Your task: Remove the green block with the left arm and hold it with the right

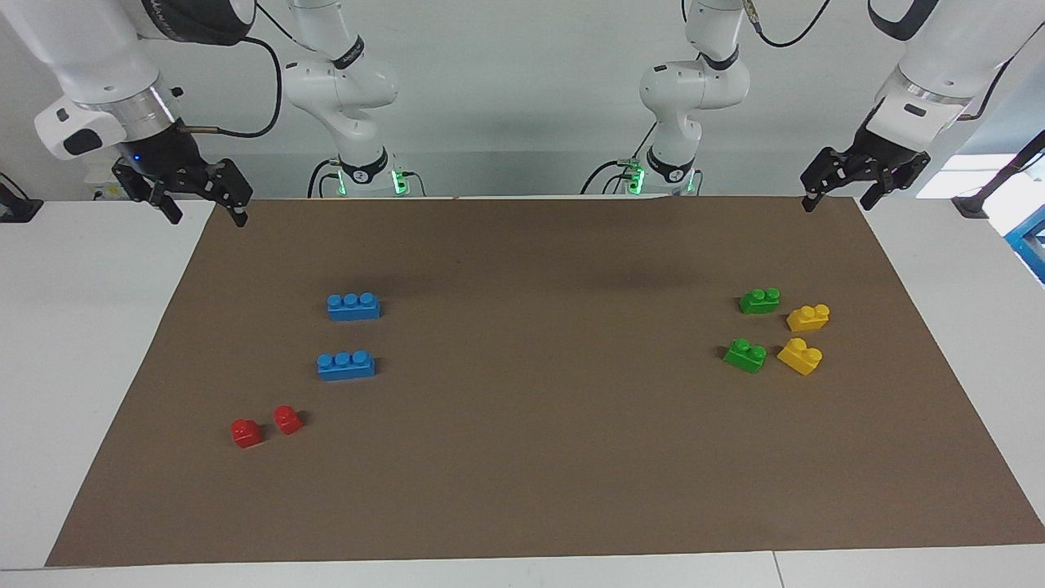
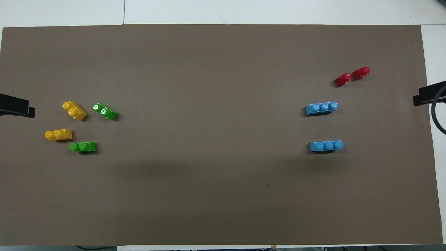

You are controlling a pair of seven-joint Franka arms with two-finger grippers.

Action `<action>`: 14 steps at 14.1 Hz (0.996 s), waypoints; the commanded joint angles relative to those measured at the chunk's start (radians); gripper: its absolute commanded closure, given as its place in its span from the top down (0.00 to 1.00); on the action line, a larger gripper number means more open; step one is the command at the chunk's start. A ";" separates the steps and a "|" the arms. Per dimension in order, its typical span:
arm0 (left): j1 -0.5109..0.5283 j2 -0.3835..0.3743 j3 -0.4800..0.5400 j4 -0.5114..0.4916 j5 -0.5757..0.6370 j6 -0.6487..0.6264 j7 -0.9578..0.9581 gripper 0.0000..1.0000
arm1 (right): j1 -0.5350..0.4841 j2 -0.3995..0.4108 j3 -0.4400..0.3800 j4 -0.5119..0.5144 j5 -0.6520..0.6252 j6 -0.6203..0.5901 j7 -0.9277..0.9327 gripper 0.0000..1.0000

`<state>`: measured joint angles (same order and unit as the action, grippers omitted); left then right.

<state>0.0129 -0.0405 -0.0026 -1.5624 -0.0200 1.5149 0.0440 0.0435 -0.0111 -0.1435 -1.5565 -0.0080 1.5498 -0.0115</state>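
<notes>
Facing view: two green blocks are seen at mid-height of the frame, toward the left arm's end of the counter (image 1: 82, 327). Both are set on a brown mat (image 1: 522, 457). The upper green block (image 1: 759, 300) is placed nearer to the robots; the lower green block (image 1: 745, 355) is placed farther from them and is turned at a slant. Neither is touched by a gripper.

Beside each green block, nearer the mat's edge, a yellow block is found: the upper yellow block (image 1: 808, 317) and the lower yellow block (image 1: 800, 356). The four are set close together but apart.

Toward the right arm's end, two blue blocks (image 1: 353, 306) are laid one above the other in the frame, well apart from the green ones. Two red blocks (image 1: 246, 433) are seen lower in the frame, just beside each other.

The left gripper (image 1: 838, 196) is held in the air at the upper right of the frame, over the mat's corner, its fingers spread wide and nothing held. The right gripper (image 1: 206, 214) is held likewise at the upper left, fingers parted and empty.

In the overhead view the same green pair is shown, the farther one (image 2: 105, 111) higher in the frame than the nearer (image 2: 83, 146).
</notes>
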 commanded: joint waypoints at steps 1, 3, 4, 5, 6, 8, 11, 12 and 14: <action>0.007 0.008 -0.003 0.021 0.018 -0.005 0.022 1.00 | -0.033 -0.032 0.021 -0.034 0.002 -0.004 -0.021 1.00; 0.009 0.008 -0.002 0.019 0.018 -0.004 0.043 1.00 | -0.031 -0.032 0.021 -0.034 0.002 -0.004 -0.021 1.00; 0.010 0.008 0.000 0.021 0.018 -0.004 0.046 1.00 | -0.030 -0.032 0.021 -0.034 0.002 -0.004 -0.019 1.00; 0.010 0.008 0.001 0.021 0.018 -0.004 0.050 1.00 | -0.030 -0.032 0.021 -0.036 0.002 -0.004 -0.019 1.00; 0.010 0.008 0.001 0.021 0.018 -0.004 0.050 1.00 | -0.030 -0.032 0.021 -0.036 0.002 -0.002 -0.019 1.00; 0.010 0.008 0.001 0.021 0.018 -0.004 0.048 1.00 | -0.030 -0.035 0.021 -0.037 0.002 -0.004 -0.019 1.00; 0.010 0.008 0.001 0.021 0.018 -0.004 0.048 1.00 | -0.030 -0.035 0.021 -0.037 0.002 -0.004 -0.019 1.00; 0.010 0.008 0.001 0.021 0.018 -0.004 0.048 1.00 | -0.028 -0.035 0.021 -0.039 0.002 -0.004 -0.018 1.00; 0.010 0.008 0.001 0.021 0.017 -0.004 0.047 1.00 | -0.028 -0.035 0.021 -0.039 0.002 -0.002 -0.015 1.00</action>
<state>0.0150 -0.0404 0.0022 -1.5622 -0.0192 1.5156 0.0742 0.0313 -0.0203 -0.1368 -1.5688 -0.0080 1.5498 -0.0115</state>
